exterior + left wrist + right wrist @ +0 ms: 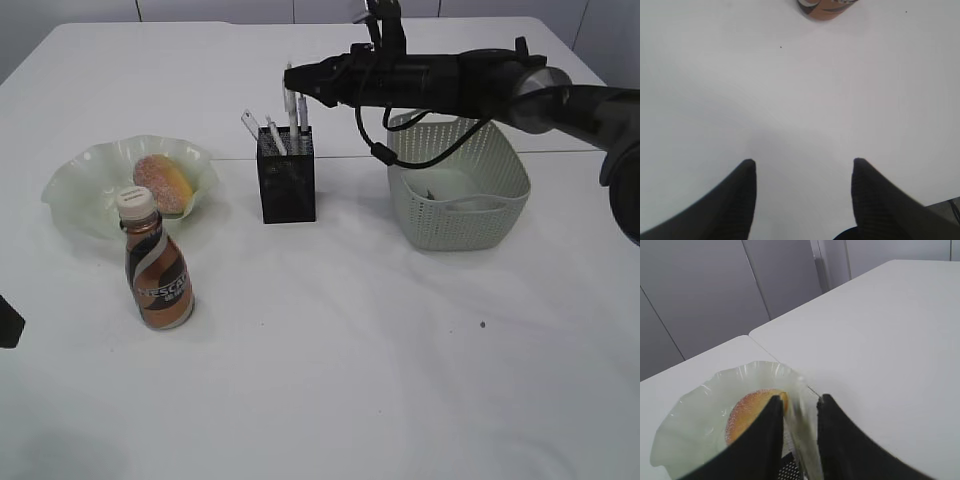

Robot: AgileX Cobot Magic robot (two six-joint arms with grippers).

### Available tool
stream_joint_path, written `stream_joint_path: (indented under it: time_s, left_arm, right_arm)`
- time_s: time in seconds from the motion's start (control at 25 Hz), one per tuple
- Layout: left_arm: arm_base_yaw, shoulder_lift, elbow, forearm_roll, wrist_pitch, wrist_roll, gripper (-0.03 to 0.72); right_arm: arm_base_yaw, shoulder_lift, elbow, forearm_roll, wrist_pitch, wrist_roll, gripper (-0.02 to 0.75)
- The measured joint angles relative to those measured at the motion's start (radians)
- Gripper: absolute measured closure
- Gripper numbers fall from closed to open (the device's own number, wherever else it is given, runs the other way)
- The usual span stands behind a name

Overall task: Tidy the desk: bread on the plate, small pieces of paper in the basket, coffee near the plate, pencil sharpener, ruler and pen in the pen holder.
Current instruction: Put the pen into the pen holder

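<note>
White table [330, 400] seen from a slant. At left, pale green ruffled plate [75, 195] w/ bread [163, 183] on it. Coffee [157, 265] stands upright just in front of plate. Center: black mesh pen holder [287, 185] w/ pens [293, 115] & clear ruler [251, 124] sticking up. At right, grey-green basket [470, 200]. Right arm [470, 85] reaches leftward above basket; right gripper [300, 82] sits at top of a pen, over the holder.

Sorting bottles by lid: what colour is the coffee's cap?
White, clearest in the exterior view: the coffee cap.
</note>
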Motion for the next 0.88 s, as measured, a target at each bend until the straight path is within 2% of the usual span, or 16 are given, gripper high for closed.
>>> stream_joint_path:
  time_s: [0.24,0.44,0.56,0.64,0.76,0.88]
  left_arm:
    - [0.0,0.0,0.0,0.0,-0.002,0.0,0.245]
    - [0.0,0.0,0.0,0.0,-0.002,0.0,0.245]
    - [0.0,0.0,0.0,0.0,-0.005,0.0,0.245]
    - [0.0,0.0,0.0,0.002,-0.005,0.0,0.245]
    - [0.0,0.0,0.0,0.002,-0.007,0.0,0.245]
    - [0.0,0.0,0.0,0.003,-0.007,0.0,0.245]
  right_arm:
    - [0.0,0.0,0.0,0.001,0.0,0.0,0.372]
    - [0.0,-0.002,0.0,-0.01,-0.009,0.104,0.337]
    - [0.0,-0.026,0.0,-0.127,-0.065,0.295,0.332]
    - [0.0,-0.056,0.0,-0.254,-0.085,0.45,0.332]
    - [0.0,-0.122,0.0,-0.432,-0.088,0.72,0.331]
    - [0.0,-0.183,-0.002,-0.558,-0.076,0.956,0.331]
